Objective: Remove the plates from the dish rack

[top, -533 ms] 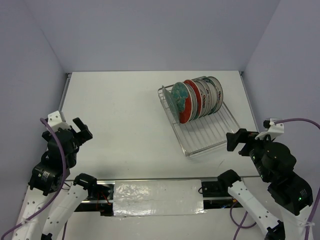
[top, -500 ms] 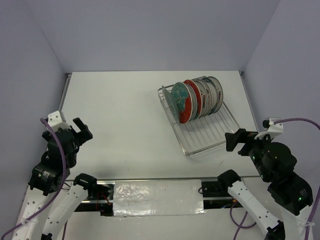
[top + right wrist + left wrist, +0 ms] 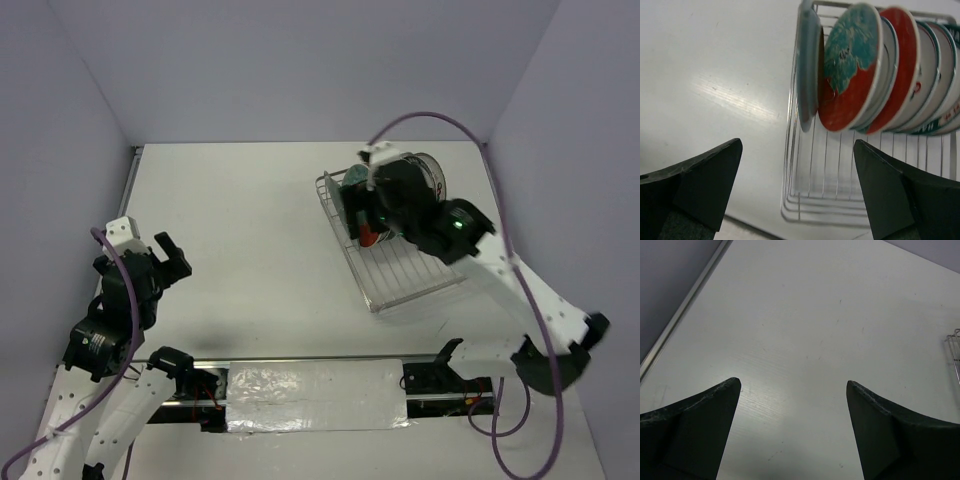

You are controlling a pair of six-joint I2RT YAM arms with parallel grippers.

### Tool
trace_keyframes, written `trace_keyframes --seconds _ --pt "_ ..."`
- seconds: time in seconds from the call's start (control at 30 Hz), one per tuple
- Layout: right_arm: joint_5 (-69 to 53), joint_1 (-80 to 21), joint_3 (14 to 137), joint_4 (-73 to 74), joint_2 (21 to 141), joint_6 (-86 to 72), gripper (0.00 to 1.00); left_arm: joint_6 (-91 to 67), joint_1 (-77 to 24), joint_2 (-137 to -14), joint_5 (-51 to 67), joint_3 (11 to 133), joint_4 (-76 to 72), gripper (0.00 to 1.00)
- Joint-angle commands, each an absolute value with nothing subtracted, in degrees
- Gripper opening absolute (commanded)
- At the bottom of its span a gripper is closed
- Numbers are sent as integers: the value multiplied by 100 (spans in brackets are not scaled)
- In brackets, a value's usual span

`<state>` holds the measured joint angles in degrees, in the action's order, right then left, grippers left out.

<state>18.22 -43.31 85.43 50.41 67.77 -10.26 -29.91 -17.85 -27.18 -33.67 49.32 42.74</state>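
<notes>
The dish rack (image 3: 412, 272) sits on the right half of the white table (image 3: 250, 210), with its long axis running from the far side towards the near edge and skewed a little to the right. The plates (image 3: 852, 70) stand on edge in it, packed face to face in one row across its far end. A pale blue-grey plate (image 3: 806, 70) is at the left end of the row, next a red plate with a teal flower, then more red and white ones going right, the last cut off by the edge of the wrist view. Their decorated faces point left, and most of the plates lean slightly the other way. The nearer part of the rack shows only its wire grid. The right gripper (image 3: 797, 145) hangs over the left end of the row, its jaws spread wide and touching nothing. The left gripper (image 3: 792, 384) is well apart from the rack, above the table's left side, jaws likewise wide apart and holding nothing
</notes>
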Motion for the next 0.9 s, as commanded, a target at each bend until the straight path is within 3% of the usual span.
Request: trace_keyframes --seconds 0.0,0.27,0.4,0.5,0.77,0.87 --pt "3233 -4920 9342 5001 7600 -274 100 -2839 -1775 -2646 -3287 4904 3990 100" --pt "4850 -5177 10204 4958 9763 482 83 -2795 -1784 -2715 -3173 4896 3937 100" --pt "4615 -5063 10160 4597 10019 755 77 -2760 -1793 -2768 -3094 4887 3902 99" --pt "4693 -4993 10143 4526 10283 817 65 -2742 -1802 -2804 -3076 4887 3894 99" --pt "4799 -4825 10020 4342 10784 844 47 -2725 -1819 -2795 -3024 4887 3876 100" --pt "4869 -4799 10011 4324 10828 765 36 -2725 -1828 -2804 -3015 4887 3876 100"
